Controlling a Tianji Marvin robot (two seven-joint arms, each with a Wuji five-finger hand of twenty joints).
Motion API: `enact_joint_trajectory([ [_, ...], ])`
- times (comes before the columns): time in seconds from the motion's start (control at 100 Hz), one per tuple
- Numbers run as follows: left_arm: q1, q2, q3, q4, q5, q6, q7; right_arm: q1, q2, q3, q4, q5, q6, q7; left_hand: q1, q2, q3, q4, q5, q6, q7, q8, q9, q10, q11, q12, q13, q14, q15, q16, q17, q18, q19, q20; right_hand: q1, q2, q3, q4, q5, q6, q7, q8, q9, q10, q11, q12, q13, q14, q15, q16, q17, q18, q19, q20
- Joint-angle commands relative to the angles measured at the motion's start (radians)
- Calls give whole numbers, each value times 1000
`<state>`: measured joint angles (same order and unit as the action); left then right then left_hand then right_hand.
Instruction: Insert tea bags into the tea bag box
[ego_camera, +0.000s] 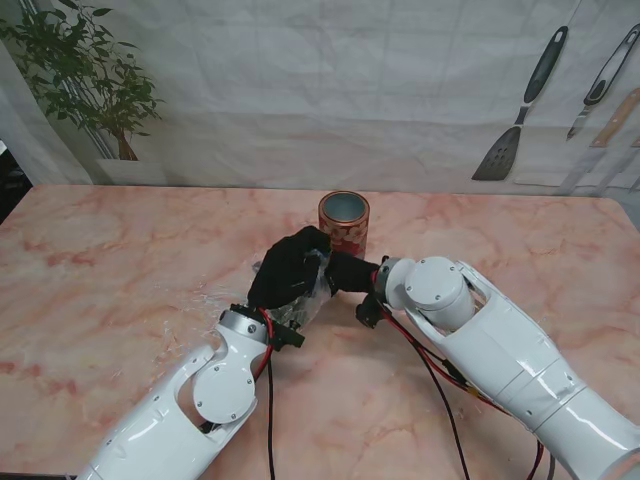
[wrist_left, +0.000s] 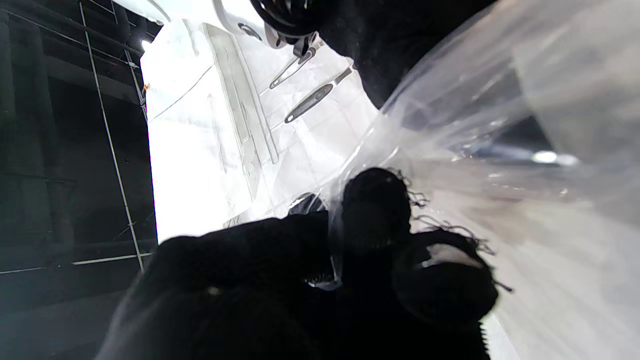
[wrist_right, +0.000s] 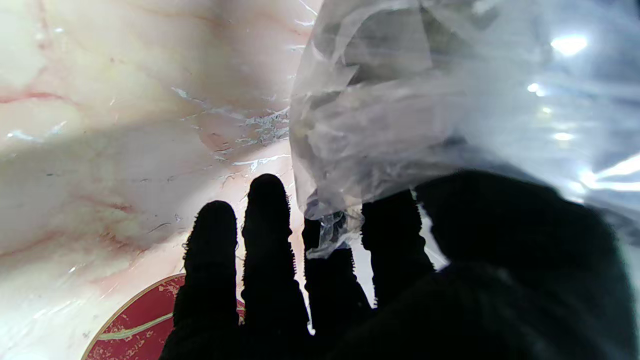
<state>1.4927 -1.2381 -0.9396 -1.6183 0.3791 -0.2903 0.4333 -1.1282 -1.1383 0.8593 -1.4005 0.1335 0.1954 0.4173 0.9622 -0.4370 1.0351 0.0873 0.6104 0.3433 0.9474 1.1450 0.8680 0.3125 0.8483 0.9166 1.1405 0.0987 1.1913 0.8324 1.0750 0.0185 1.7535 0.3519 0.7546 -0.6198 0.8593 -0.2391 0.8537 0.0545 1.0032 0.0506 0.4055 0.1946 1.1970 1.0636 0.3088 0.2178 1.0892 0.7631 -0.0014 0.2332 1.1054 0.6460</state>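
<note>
- Stand view: both gloved hands meet at a clear bag (ego_camera: 312, 285), just nearer to me than the open red tin (ego_camera: 344, 222).
- Left hand (ego_camera: 285, 270) is clenched on the bag.
- Right hand (ego_camera: 345, 272) has fingers (wrist_right: 267, 220) spread against the plastic; whether it grips, I cannot tell.
- Step, as I judge it: opening the bag; next calls for drawing out tea bags, which I cannot make out.

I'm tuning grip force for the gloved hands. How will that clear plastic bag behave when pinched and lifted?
The clear plastic bag looks thin and crumpled, so it will likely flop and fold rather than hold shape. Its glossy highlights suggest a slick film that may slide between the left hand fingers. It probably weighs little; whatever is inside cannot be made out.
</note>
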Motion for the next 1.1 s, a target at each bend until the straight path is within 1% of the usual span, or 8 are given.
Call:
enact_joint_trajectory([
  [0.0, -4, -5, -5, -14, 0, 5, -10, -21, -11, 7, -10, 10, 9, -6, 133, 24, 77, -10, -24, -19, 18, 11, -5, -54, 39, 31, -8, 98, -27, -11, -13, -146, 16, -16, 54, 45, -36, 2, 35, -4, 33, -17, 11, -17, 30, 3, 16, 2, 33, 2, -1, 7, 25, -16],
  [0.11, -3, -1, -15, -17, 5, 35, -20, -30, -8, 27, -18, 21, 8, -2, 133, 23, 78, -10, -23, -18, 18, 10, -4, -52, 39, 30, -8, 99, -24, -11, -12, -143, 19, -15, 77, 111, -63, 15, 10, 5, 58, 58, -24, -15, 26, -2, -16, -7, 22, -4, -22, -12, 11, -19],
  [0.15, -3, 0, -18, -16, 13, 49, -18, -34, -5, 36, -25, 21, 9, 3, 133, 23, 79, -10, -23, -18, 18, 10, -4, -51, 39, 30, -10, 102, -23, -10, -12, -142, 21, -15, 89, 140, -79, 21, -14, 5, 60, 123, -39, -12, 23, -6, -30, -9, 18, -7, -31, -15, 2, -18],
  [0.22, -5, 0, -22, -15, 26, 69, -11, -40, 0, 50, -35, 22, 11, 11, 133, 22, 79, -11, -23, -18, 18, 10, -4, -52, 39, 30, -9, 105, -19, -8, -12, -139, 25, -14, 94, 174, -93, 21, -38, 2, 56, 187, -61, -11, 14, -10, -51, -13, 12, -13, -43, -27, -13, -17],
  [0.52, -1, 4, -46, -23, 48, 119, -4, -71, 8, 104, -78, 24, 28, 14, 132, 21, 81, -11, -18, -18, 14, 9, -1, -49, 36, 32, -8, 109, -10, -5, -11, -143, 27, -18, 116, 222, -92, 30, -90, 19, 72, 299, -85, -8, 11, -15, -73, -18, 6, -20, -55, -37, -32, -10],
  [0.88, -7, 2, -49, -21, 66, 146, 11, -82, 12, 131, -90, 66, 30, 41, 132, 23, 80, -12, -19, -21, 12, 11, -1, -52, 35, 33, -8, 108, -8, -4, -13, -149, 19, -23, 113, 223, -96, 27, -92, 27, 61, 327, -107, -6, 2, -21, -98, -20, -3, -27, -71, -44, -55, -11],
  [1.0, -10, -6, -38, -14, 36, 104, 20, -66, 13, 115, -77, 77, 46, 66, 134, 29, 72, -14, -23, -25, 12, 13, -5, -57, 34, 33, -13, 102, -22, -9, -13, -150, 11, -26, 90, 189, -117, 21, -60, 22, 48, 280, -104, -3, -5, -23, -97, -14, -2, -32, -71, -37, -60, -6],
  [1.09, -11, -15, -24, -9, -16, 60, 20, -48, 11, 94, -53, 96, 44, 83, 144, 34, 58, -24, -31, -28, 13, 14, -15, -60, 31, 35, -25, 102, -51, -21, -19, -134, -16, -37, 28, 141, -131, 16, -20, 22, 66, 236, -96, 3, -15, -31, -92, -9, 1, -35, -69, -33, -61, -2],
])
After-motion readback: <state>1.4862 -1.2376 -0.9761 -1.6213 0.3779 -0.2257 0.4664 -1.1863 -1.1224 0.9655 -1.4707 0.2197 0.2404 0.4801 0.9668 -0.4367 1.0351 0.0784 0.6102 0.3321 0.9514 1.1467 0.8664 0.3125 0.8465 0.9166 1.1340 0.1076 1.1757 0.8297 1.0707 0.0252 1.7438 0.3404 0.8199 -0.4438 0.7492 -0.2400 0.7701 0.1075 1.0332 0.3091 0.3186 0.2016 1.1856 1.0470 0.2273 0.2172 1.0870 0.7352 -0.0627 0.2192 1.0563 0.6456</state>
